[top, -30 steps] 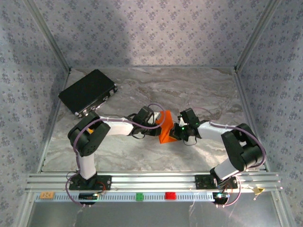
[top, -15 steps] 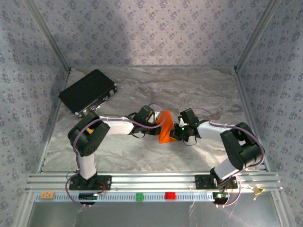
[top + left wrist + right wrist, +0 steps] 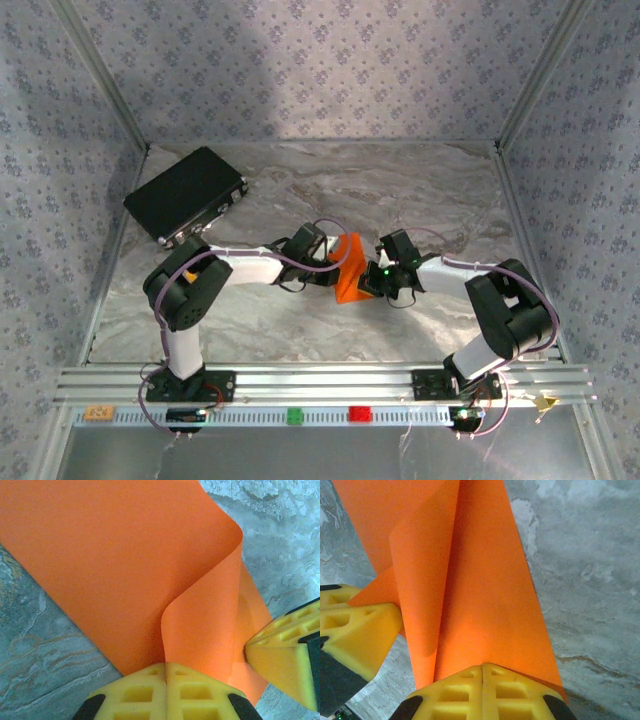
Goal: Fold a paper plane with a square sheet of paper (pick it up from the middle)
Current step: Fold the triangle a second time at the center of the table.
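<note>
Over the last second the left arm has shifted very slightly; the right arm looks unmoved. Both arms lie low, elbows out, forearms meeting mid-table. The left gripper (image 3: 166, 669) and right gripper (image 3: 482, 670) each have their yellow jaws pressed together, pinching opposite edges of the thin bright orange square sheet of paper (image 3: 349, 270) (curled upward between them) over the grey marbled tabletop (image 3: 400, 190).

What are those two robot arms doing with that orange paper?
They are working on folding a thin bright orange sheet of paper into a plane. The left gripper and the right gripper are both shut on the paper, pinching it from opposite sides over the middle of the grey marbled table. The sheet curls up between them and is not yet plane-shaped.
</note>
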Controlling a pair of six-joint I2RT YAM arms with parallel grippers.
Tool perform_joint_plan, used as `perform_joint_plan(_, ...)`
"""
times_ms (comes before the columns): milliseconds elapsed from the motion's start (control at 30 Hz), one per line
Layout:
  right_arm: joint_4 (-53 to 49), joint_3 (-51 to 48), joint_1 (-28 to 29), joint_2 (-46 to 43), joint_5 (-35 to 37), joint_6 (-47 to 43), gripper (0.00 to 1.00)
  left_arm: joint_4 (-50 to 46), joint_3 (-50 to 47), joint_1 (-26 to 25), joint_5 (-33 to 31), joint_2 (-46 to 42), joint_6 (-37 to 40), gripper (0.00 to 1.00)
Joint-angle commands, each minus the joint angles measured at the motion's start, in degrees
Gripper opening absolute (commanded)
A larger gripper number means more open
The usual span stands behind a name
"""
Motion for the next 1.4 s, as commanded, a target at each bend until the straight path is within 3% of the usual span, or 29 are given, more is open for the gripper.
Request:
perform_joint_plan(0, -4.05, -0.24, -0.41, 1.31, 2.80, -1.00, 0.03, -0.94, 1.84, 0.30, -0.56, -1.07, 1.35, 0.00)
perform_joint_plan(1367, -4.50, -0.63, -1.40, 0.29, 2.56, -1.42, 0.04, 1.15, 1.98, 0.31, 1.35, 1.67, 0.91, 0.00)
